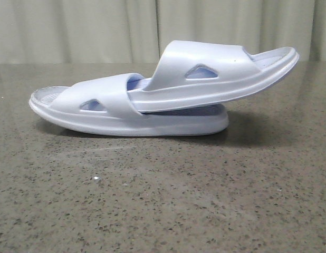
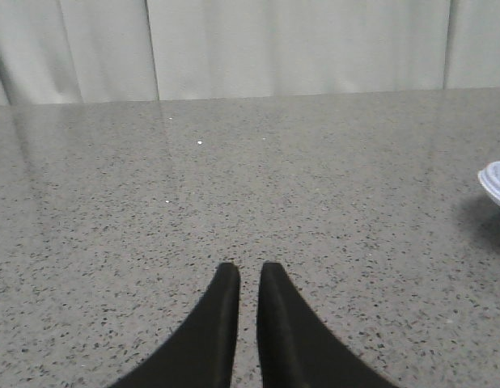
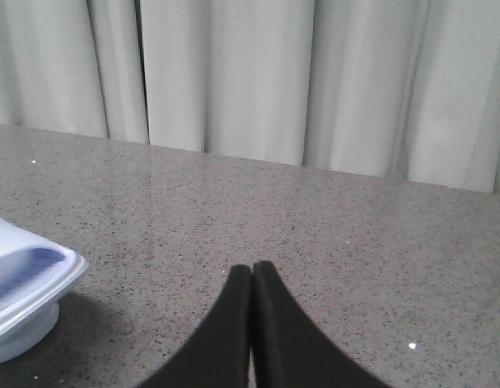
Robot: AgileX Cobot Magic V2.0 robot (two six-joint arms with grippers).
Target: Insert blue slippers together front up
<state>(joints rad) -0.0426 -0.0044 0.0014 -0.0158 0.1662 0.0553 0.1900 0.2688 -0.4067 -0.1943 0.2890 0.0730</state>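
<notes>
We see the blue slippers nested on the speckled grey tabletop, nearer its far edge than its near one. The lower slipper lies flat on its sole. The upper slipper has one end pushed under the lower one's strap, and its other end rises, tilted, towards the right edge. Both tools are well apart from the pair and hold nothing. The left tool has its fingers almost together, a thin gap showing. The right tool has its fingers pressed closed. Pale curtains hang behind the tabletop's far edge.
</notes>
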